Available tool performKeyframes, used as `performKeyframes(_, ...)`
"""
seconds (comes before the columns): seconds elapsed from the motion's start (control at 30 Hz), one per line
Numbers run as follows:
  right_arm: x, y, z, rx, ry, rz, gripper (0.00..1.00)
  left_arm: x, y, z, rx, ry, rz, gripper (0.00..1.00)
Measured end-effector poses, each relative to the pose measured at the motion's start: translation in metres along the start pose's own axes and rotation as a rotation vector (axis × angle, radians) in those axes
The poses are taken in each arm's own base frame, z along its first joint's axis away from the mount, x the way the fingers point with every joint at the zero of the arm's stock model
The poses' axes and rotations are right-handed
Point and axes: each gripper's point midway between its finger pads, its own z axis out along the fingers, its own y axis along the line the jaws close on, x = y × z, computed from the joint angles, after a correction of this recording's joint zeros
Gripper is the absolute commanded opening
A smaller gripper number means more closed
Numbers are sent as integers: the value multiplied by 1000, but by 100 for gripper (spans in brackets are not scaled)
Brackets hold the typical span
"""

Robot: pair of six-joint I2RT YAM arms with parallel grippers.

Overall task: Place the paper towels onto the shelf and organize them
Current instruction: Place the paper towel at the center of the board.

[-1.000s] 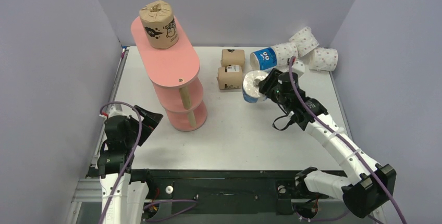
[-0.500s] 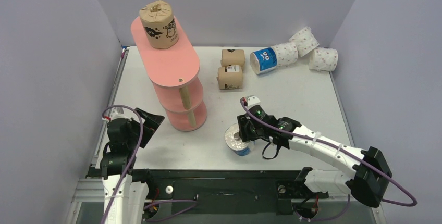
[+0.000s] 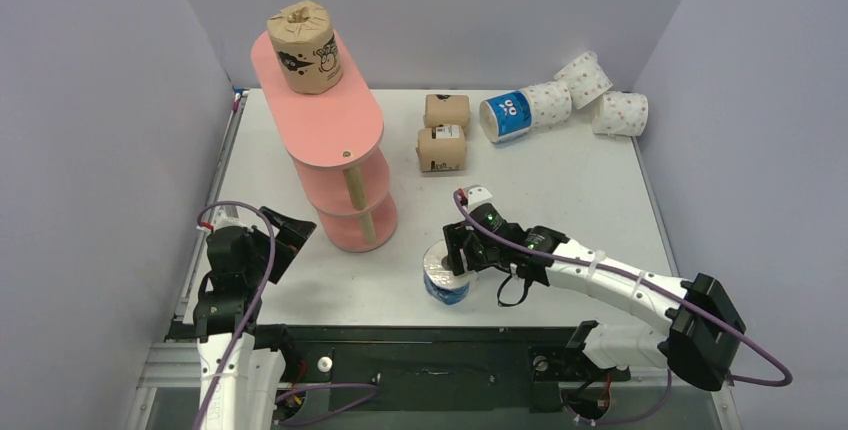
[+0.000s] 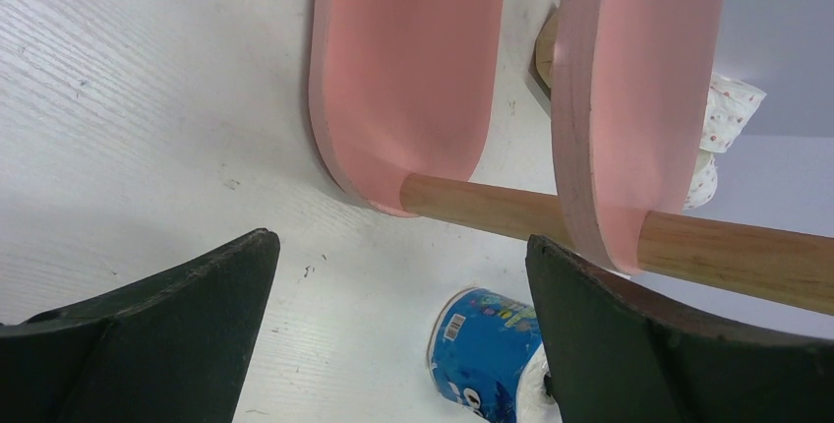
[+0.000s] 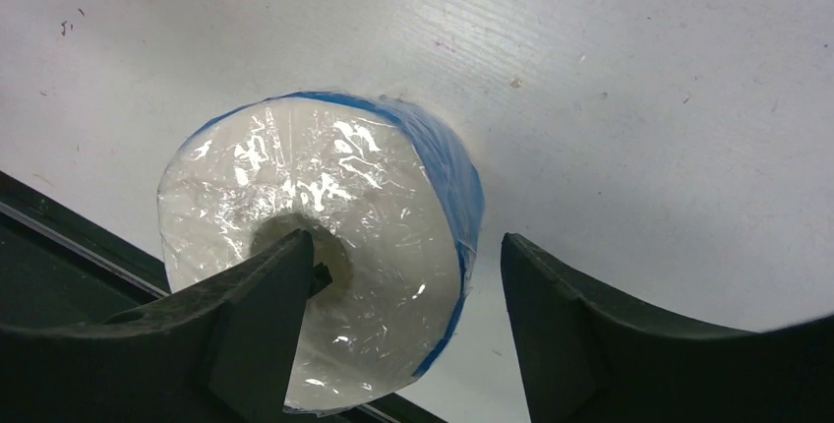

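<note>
The salmon-pink shelf [image 3: 330,120] stands at the left with one brown roll [image 3: 303,46] upright on its top board. A blue roll [image 3: 445,275] stands on end on the table near the front edge. My right gripper [image 3: 456,257] is over it from the right and open: in the right wrist view [image 5: 403,256] one finger reaches over the roll's white end [image 5: 295,207] and the other stands off its blue wall with a gap. My left gripper [image 3: 290,230] hangs open and empty [image 4: 398,246] left of the shelf's base [image 4: 403,69], facing the blue roll [image 4: 487,344].
Two brown rolls [image 3: 446,110] [image 3: 441,148] lie mid-back. A second blue roll [image 3: 505,115] and three white pink-dotted rolls [image 3: 548,102] [image 3: 584,77] [image 3: 620,113] lie at the back right. A wooden post [image 3: 352,190] joins the boards. Walls close in on both sides.
My right arm carried the blue roll from beside the brown rolls down to the front of the table, and its jaws have widened off the roll. The left arm barely moved.
</note>
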Motion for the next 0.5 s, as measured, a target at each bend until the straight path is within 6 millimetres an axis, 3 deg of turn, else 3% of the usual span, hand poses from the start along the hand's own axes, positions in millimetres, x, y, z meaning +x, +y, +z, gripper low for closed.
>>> performKeyframes(0.3, -9, -7, -27, 29, -68, 95, 72, 0, 1, 1, -3, 3, -1, 97)
performKeyframes(0.5, -7, -6, -32, 25, -76, 153, 70, 0, 0, 1, -3, 2, 0, 97)
